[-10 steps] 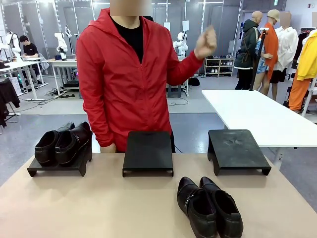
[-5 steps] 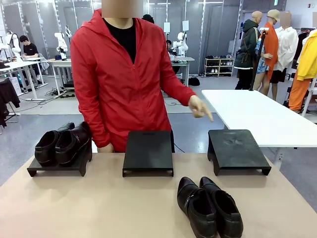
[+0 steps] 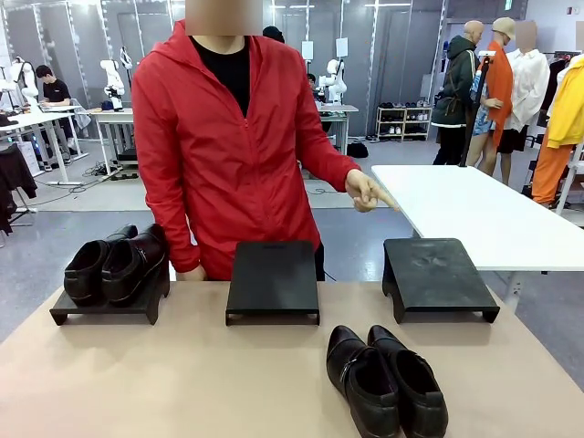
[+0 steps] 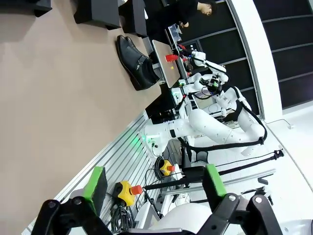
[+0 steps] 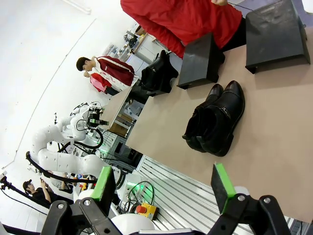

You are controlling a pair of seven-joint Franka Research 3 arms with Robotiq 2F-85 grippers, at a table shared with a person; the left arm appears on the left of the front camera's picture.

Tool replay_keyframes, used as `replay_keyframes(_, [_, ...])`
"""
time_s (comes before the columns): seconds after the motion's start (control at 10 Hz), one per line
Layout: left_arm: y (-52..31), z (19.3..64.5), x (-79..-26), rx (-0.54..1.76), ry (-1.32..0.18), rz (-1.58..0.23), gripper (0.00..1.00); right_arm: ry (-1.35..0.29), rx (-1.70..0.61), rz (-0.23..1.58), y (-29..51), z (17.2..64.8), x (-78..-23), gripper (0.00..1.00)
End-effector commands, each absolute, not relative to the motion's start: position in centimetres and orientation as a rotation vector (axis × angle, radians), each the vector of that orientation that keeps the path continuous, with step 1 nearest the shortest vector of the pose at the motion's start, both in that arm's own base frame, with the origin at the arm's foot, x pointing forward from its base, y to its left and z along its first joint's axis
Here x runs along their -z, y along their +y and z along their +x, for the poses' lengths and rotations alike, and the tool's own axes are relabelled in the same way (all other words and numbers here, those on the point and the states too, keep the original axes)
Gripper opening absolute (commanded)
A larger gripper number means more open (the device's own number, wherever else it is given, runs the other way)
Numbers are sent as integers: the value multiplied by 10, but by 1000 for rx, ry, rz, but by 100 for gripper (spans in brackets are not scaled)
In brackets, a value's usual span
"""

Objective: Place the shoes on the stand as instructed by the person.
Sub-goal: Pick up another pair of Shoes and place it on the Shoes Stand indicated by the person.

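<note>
Both jaws released; dress shoes (image 3: pixel 386 380) lie on table (image 3: pixel 182 383) near right stand (image 3: pixel 436 274).

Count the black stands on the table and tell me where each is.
3. The left low black stand carries a pair of shiny black shoes; the middle one and the right one are bare. None looks hidden.

Left stand (image 3: pixel 105 308), middle stand (image 3: pixel 273 278), right stand (image 3: pixel 436 274) line far edge of table (image 3: pixel 182 383). First pair (image 3: pixel 117 263) on left stand; second pair (image 3: pixel 386 380) on table, nearer, right of centre. Person (image 3: pixel 233 155) behind middle stand
</note>
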State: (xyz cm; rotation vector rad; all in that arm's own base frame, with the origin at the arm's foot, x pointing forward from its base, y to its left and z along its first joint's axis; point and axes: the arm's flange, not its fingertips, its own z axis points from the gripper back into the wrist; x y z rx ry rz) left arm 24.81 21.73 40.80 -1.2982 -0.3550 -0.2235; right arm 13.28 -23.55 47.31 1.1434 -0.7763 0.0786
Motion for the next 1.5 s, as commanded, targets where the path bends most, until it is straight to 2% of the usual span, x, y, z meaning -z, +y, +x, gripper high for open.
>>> replay_keyframes(0.0, [216, 245, -409, 247, -369, -1309, 100, -776, -79, 1143, -236, 133, -473, 100])
replay_keyframes(0.5, [216, 245, -409, 247, -369, -1309, 100, -431, -101, 869, -108, 195, -549, 100])
replay_keyframes(0.7, [216, 245, -409, 247, -369, -1309, 100, -347, -99, 735, -57, 223, -557, 100])
replay_keyframes(1.2, [216, 245, -409, 247, -369, -1309, 100, -185, -111, 403, 31, 299, -523, 100])
replay_keyframes(1.4, [216, 245, -409, 247, -369, -1309, 100, -121, -145, 354, 54, 315, -495, 100])
